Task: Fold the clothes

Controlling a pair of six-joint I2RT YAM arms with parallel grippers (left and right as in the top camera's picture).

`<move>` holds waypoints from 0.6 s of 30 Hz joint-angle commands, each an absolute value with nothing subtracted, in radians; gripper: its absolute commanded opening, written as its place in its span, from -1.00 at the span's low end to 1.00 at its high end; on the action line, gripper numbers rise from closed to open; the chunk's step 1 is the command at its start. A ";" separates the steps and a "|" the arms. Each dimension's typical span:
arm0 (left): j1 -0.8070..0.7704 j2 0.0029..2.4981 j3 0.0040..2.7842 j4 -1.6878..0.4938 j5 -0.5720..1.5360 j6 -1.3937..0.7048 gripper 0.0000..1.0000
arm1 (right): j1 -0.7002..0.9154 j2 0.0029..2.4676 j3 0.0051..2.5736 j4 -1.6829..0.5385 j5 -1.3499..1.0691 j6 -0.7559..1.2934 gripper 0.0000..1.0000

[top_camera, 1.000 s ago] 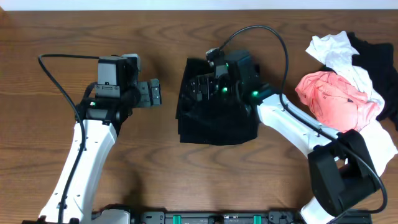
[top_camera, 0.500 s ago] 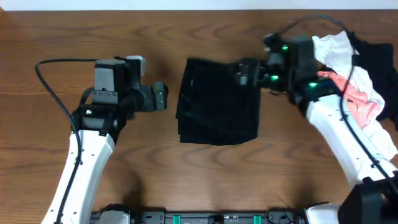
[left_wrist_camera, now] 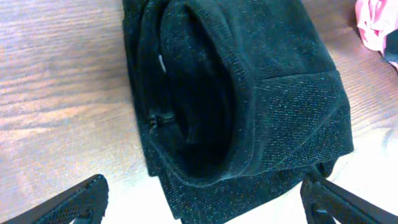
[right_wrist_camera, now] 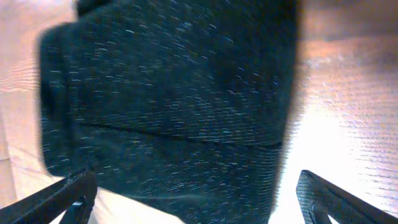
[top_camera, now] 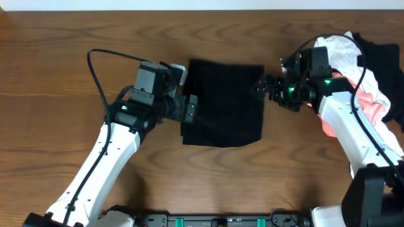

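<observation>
A black textured knit garment [top_camera: 222,101] lies folded into a rectangle on the table's middle. It fills the left wrist view [left_wrist_camera: 249,99] and the right wrist view [right_wrist_camera: 180,99]. My left gripper [top_camera: 190,107] is open at the garment's left edge, fingers spread wide, holding nothing [left_wrist_camera: 205,208]. My right gripper [top_camera: 264,86] is open at the garment's upper right edge, holding nothing [right_wrist_camera: 193,202]. More clothes lie in a heap at the far right: a pink one [top_camera: 369,110], a white one [top_camera: 341,50] and a black one [top_camera: 382,53].
The brown wooden table [top_camera: 50,75] stretches bare to the left. The heap of clothes sits under and behind my right arm. A black rail [top_camera: 214,221] runs along the table's front edge.
My left arm has swung right to the black garment's left edge. My right gripper left the garment's top and moved right to its right edge.
</observation>
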State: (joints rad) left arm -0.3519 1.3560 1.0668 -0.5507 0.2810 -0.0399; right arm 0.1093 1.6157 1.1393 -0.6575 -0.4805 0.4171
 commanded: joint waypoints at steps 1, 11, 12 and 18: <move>-0.388 1.357 1.091 -0.539 0.261 -0.014 0.97 | 0.085 1.650 1.087 -0.633 -0.471 0.419 0.98; -0.443 1.458 1.091 -0.462 0.237 0.033 0.96 | 0.008 1.651 1.046 -0.587 -0.477 0.353 0.99; -0.435 1.481 1.091 -0.453 0.239 0.034 0.96 | -0.001 1.649 1.046 -0.593 -0.479 0.342 0.99; -0.379 1.532 1.091 -0.395 0.243 0.033 0.96 | -0.041 1.644 1.046 -0.616 -0.487 0.297 0.99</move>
